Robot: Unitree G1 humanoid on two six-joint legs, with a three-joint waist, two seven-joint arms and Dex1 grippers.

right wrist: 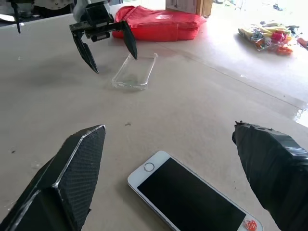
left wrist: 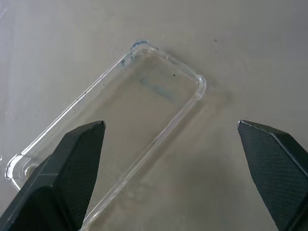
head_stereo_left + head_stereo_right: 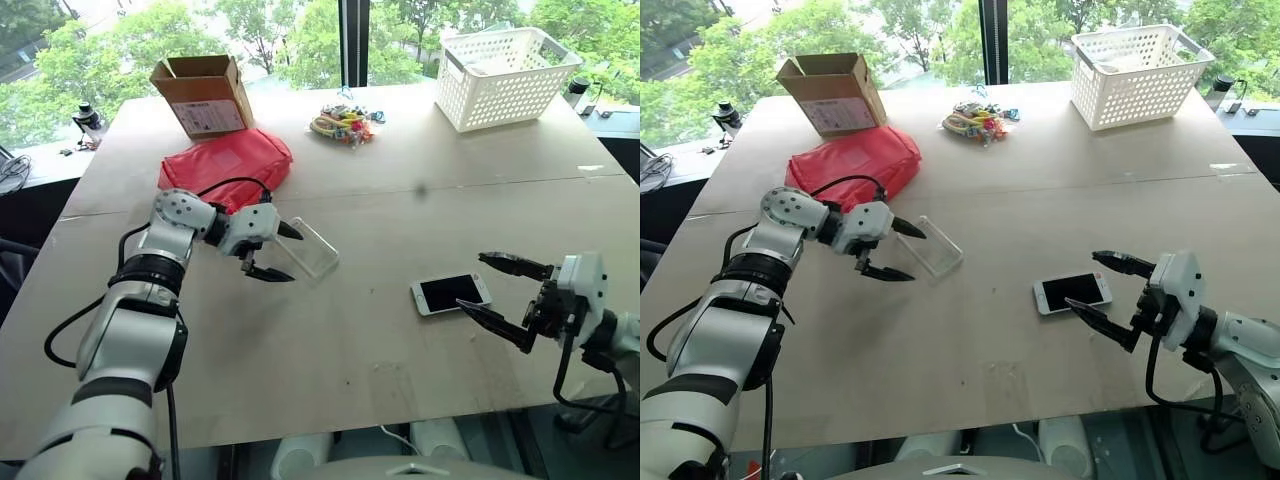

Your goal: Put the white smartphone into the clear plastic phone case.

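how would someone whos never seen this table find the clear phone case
Start at the red pouch on the table's left half. Just in front of it and slightly right lies the clear plastic phone case, flat, beside the left gripper. Unlike the white smartphone further right, it is see-through and empty.

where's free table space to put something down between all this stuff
Bare table runs between the clear case and the phone, and up toward the white basket. Crowded: the far-left corner, where the cardboard box and red bag sit close, toys nearby.
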